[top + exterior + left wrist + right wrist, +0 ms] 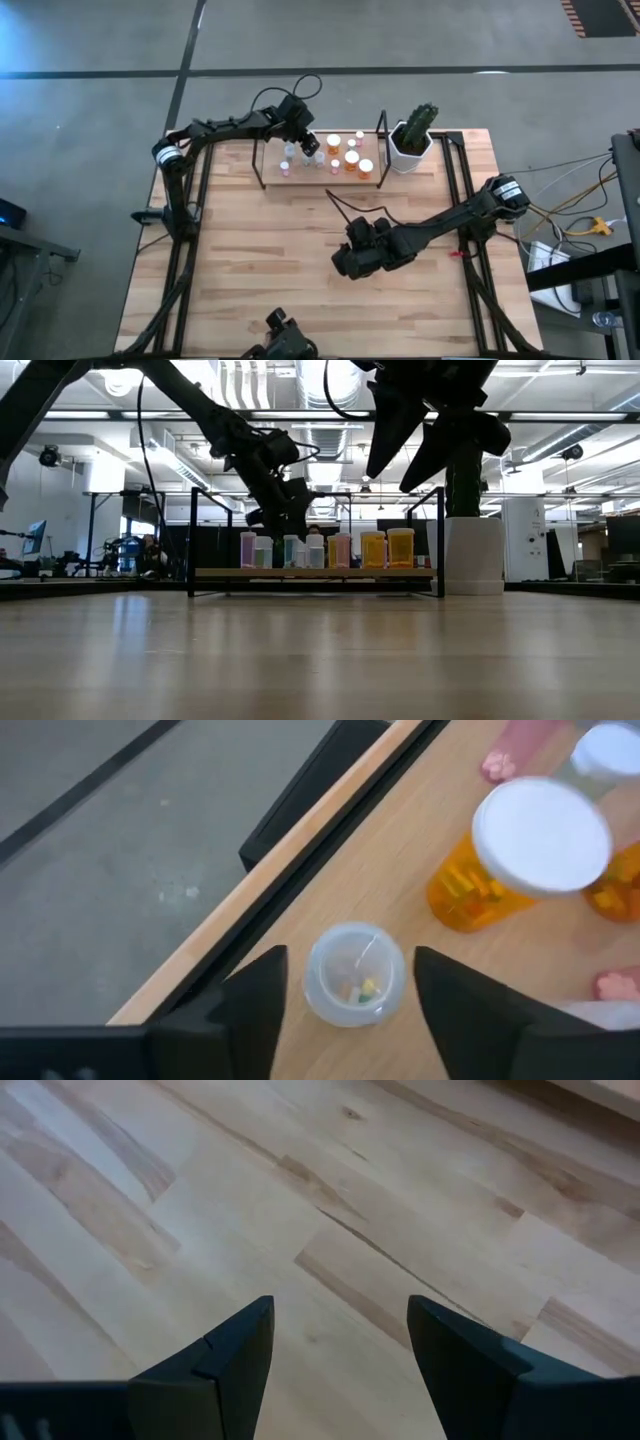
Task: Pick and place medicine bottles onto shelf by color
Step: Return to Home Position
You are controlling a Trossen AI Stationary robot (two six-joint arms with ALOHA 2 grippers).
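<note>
Now the left gripper [303, 138] hovers over the left part of the shelf [315, 572] at the far side of the table [250, 270]. Its fingers [255, 1005] are spread on either side of a small clear bottle [354, 973] without touching it. Orange bottles [351, 157] stand farther right on the shelf. Right gripper [340, 1325] hangs above mid-table, fingers apart, holding nothing.

Legible markings: none. No text, number or brand is showing on the medicine bottles [400, 548], shelf [315, 573] or cactus pot [475, 555].
</note>
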